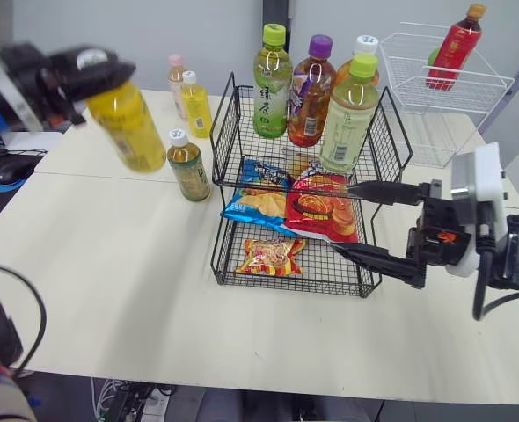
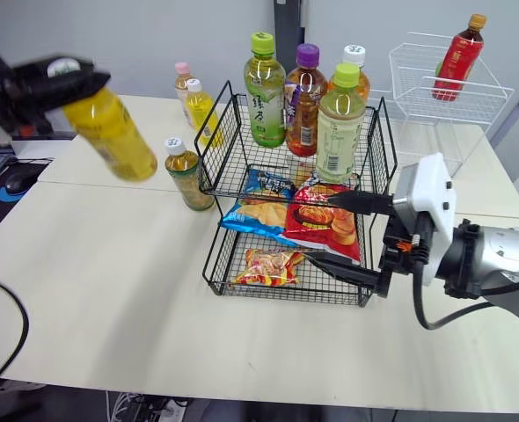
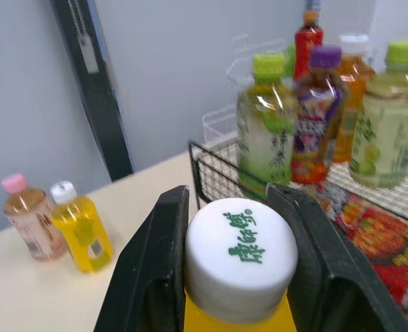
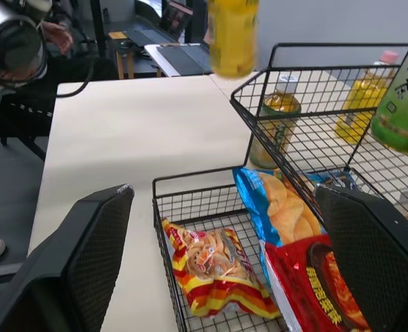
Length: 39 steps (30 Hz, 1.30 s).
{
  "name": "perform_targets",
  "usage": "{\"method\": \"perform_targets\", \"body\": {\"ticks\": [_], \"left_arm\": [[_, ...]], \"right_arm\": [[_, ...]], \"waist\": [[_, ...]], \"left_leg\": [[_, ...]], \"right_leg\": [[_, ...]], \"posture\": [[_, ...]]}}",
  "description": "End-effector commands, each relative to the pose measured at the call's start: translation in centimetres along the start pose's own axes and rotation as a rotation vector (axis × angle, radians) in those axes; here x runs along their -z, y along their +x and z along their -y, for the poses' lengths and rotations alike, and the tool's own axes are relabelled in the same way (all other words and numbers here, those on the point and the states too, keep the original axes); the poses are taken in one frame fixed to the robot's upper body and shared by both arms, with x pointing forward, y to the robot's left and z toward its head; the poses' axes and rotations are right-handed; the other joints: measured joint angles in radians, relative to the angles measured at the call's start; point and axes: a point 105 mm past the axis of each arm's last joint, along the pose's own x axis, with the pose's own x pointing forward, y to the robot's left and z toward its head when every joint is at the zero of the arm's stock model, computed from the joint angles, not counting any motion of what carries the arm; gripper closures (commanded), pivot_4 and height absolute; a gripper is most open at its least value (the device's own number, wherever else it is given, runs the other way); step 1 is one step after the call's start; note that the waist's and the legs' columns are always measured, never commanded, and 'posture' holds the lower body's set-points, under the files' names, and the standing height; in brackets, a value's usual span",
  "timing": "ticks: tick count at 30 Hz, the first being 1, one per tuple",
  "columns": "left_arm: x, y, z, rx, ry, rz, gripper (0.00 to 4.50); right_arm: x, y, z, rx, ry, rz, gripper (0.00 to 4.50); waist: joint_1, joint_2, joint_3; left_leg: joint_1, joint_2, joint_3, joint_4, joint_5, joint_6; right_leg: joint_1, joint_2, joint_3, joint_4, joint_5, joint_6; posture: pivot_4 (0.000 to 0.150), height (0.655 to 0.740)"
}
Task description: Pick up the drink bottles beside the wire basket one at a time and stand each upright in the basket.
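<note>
My left gripper (image 1: 91, 66) is shut on the neck of a yellow drink bottle (image 1: 129, 123) with a white cap (image 3: 236, 257), held tilted in the air left of the black wire basket (image 1: 233, 123). Several bottles stand upright in the basket's top tier: green-capped ones (image 1: 272, 81) (image 1: 349, 112), a purple-capped one (image 1: 310, 91), a white-capped one (image 1: 366, 46). A small amber bottle (image 1: 187, 164) stands on the table beside the basket. A small yellow bottle (image 1: 195, 104) and a pink-capped one (image 1: 175, 81) stand behind. My right gripper (image 1: 369, 227) is open at the basket's right side.
Snack bags (image 1: 317, 207) (image 1: 273, 256) lie in the basket's lower tiers. A white wire basket (image 1: 444, 92) with a red bottle (image 1: 455, 46) stands at the back right. A computer mouse (image 1: 11, 172) lies at the far left.
</note>
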Motion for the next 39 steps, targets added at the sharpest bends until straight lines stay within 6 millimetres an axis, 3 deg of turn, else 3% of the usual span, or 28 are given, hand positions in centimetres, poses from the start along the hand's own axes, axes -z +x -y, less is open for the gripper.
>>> {"method": "perform_targets", "body": {"ticks": [1, 5, 9, 15, 19, 25, 32, 39], "left_arm": [[-4.8, 0.8, -0.8, 0.007, 0.084, 0.090, 3.10], [-7.7, 3.8, -0.1, 0.097, 0.119, 0.141, 3.10], [-9.3, 6.3, 1.3, 0.199, 0.110, 0.183, 3.10], [-9.8, 9.7, 4.5, 0.396, -0.008, 0.212, 3.10], [-9.3, 11.1, 6.7, 0.524, -0.083, 0.201, 3.10], [-5.9, 13.5, 9.8, 0.659, -0.100, 0.136, 3.10], [-2.5, 15.5, 11.8, 0.701, -0.084, 0.099, 3.10], [-1.5, 16.9, 12.6, 0.697, -0.053, 0.095, 3.10]], "right_arm": [[-0.8, -0.3, -0.3, 0.017, -0.035, 0.029, 0.00], [-0.7, -0.4, -0.3, 0.042, -0.032, 0.028, 0.00], [-0.8, -0.6, -0.1, 0.078, -0.037, 0.030, 0.00], [-1.0, -1.1, -0.1, 0.140, -0.028, 0.038, 0.00], [-1.1, -1.3, 0.0, 0.170, -0.028, 0.037, 0.00], [-1.5, -1.7, 0.5, 0.235, -0.031, 0.050, 0.00], [-1.6, -1.8, 0.7, 0.262, -0.031, 0.047, 0.00], [-1.6, -1.9, 1.2, 0.304, -0.039, 0.053, 0.00]], "waist": [[0.000, 0.000, 0.000], [0.000, 0.000, 0.000], [-0.002, 0.000, 0.000], [-0.004, 0.000, 0.000], [-0.007, 0.001, 0.001], [-0.007, 0.002, 0.001], [-0.005, 0.002, 0.001], [-0.005, 0.002, 0.001]], "left_leg": [[0.000, 0.000, 0.000, 0.000, 0.000, 0.000], [-0.001, 0.000, 0.001, 0.000, 0.001, -0.002], [-0.001, 0.000, 0.001, 0.000, 0.001, -0.003], [-0.003, 0.000, 0.001, 0.000, 0.001, -0.003], [-0.003, 0.000, 0.002, -0.001, 0.002, -0.003], [-0.002, 0.000, 0.002, -0.001, 0.002, -0.003], [-0.002, 0.000, 0.002, 0.000, 0.002, -0.003], [-0.002, 0.000, 0.002, 0.000, 0.002, -0.003]], "right_leg": [[0.000, 0.000, 0.000, 0.000, 0.000, 0.000], [0.000, 0.000, 0.000, -0.001, 0.000, 0.000], [0.000, 0.000, 0.001, -0.003, 0.000, 0.000], [-0.001, 0.000, 0.001, -0.004, 0.000, 0.000], [-0.002, 0.000, 0.001, -0.004, 0.000, 0.000], [-0.002, 0.000, 0.002, -0.003, 0.000, 0.000], [-0.001, 0.000, 0.002, -0.003, 0.000, 0.000], [-0.001, 0.000, 0.003, -0.003, 0.000, 0.000]], "posture": [[0.150, 0.7400], [0.150, 0.7400], [0.150, 0.7400], [0.150, 0.7400], [0.150, 0.7400], [0.150, 0.7400], [0.150, 0.7400], [0.150, 0.7400]]}}
